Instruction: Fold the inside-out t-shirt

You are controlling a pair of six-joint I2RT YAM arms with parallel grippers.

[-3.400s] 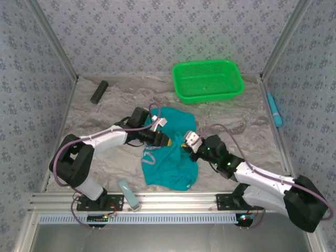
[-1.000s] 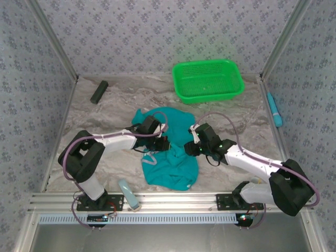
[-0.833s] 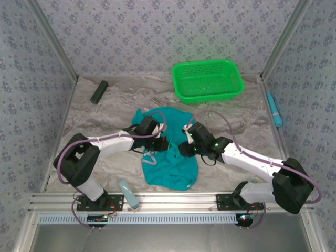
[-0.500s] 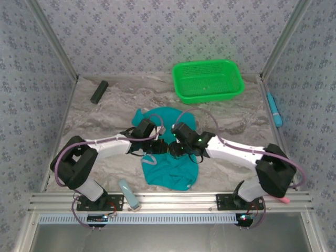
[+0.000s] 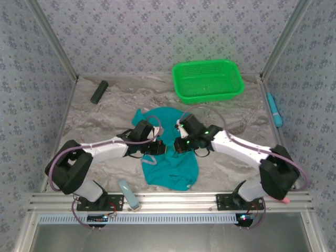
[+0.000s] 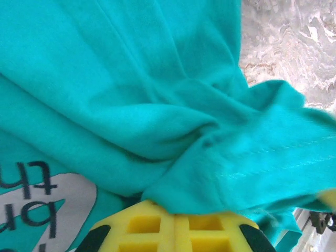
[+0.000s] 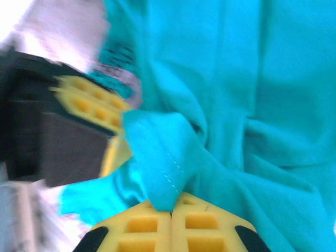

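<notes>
The inside-out t-shirt (image 5: 170,163) lies crumpled in teal folds at the table's middle, with a grey print with black letters (image 6: 37,197) showing. Both grippers meet over its upper middle. My left gripper (image 5: 159,148) is shut on a stitched hem fold of the t-shirt (image 6: 131,79); its yellow fingers (image 6: 142,226) press together under the cloth. My right gripper (image 5: 178,145) is shut on another hem fold of the t-shirt (image 7: 252,79), which rises from between its closed yellow fingers (image 7: 205,226). In the right wrist view, the left gripper (image 7: 122,125) sits just beyond that fold.
A green mesh basket (image 5: 208,80) stands at the back right. A black block (image 5: 98,92) lies at the back left, a blue tool (image 5: 274,110) along the right wall, and a pale blue object (image 5: 127,193) on the near rail. Marble tabletop (image 6: 289,42) shows beside the cloth.
My right gripper has turned and lowered beside the left gripper and is shut on a hem fold. The left gripper has just shut on the cloth, shifting only slightly.
</notes>
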